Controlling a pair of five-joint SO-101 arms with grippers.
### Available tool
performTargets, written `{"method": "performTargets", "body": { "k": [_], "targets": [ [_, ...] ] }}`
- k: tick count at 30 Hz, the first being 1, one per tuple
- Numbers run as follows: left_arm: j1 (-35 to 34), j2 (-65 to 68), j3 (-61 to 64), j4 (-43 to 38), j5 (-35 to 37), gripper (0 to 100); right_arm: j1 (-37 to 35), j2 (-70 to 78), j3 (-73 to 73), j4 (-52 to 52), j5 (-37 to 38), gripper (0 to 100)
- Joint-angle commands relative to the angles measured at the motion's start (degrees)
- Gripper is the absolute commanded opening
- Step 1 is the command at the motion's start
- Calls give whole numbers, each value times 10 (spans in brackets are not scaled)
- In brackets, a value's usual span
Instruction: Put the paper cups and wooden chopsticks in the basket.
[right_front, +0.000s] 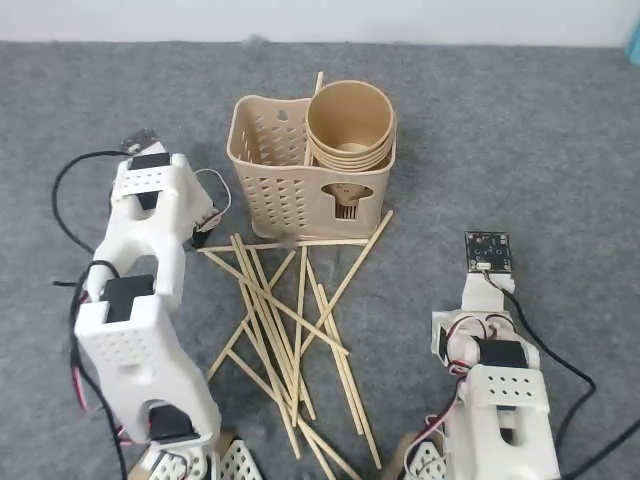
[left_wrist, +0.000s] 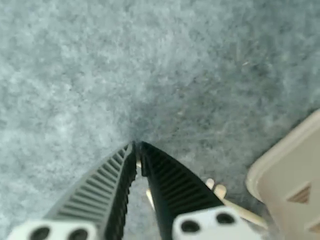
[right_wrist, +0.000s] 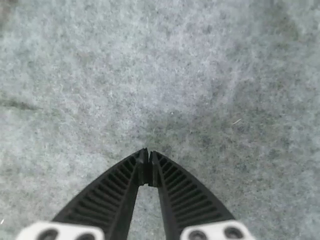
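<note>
With the paper cups (right_front: 350, 125) already stacked in the basket (right_front: 275, 195) near the table's far edge, I open my closed, empty left pincer (left_wrist: 137, 145) and pinch one stick mid-length from the chopsticks (right_front: 300, 320) scattered just in front.

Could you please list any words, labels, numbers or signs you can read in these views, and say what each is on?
None can be read. The basket, paper cups and chopsticks are plain; any marks on the small circuit board are too small to read.
</note>
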Motion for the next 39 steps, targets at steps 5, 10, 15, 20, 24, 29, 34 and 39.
{"method": "performTargets", "body": {
  "k": [5, 10, 15, 20, 24, 29, 34, 39],
  "targets": [
    [9, -62, -23, 65, -12, 13, -3, -13, -11, 5, 9, 6],
    [28, -115, -23, 85, -12, 13, -4, -13, -11, 5, 9, 6],
    [47, -128, -16, 82, -37, 14, -4, -13, -11, 5, 9, 6],
    [50, -127, 28, 24, -77, 93, -4, -13, -11, 5, 10, 6],
    [46, -127, 65, -10, -78, 244, -7, -13, -11, 7, 10, 6],
    [47, -127, 107, -31, -78, 256, -22, -13, -10, 10, 10, 6],
    [47, -127, 151, -33, -71, 256, -22, -13, -10, 10, 10, 6],
    [45, -127, 178, -70, -74, 256, -23, -13, -10, 10, 10, 6]
  ]
}}
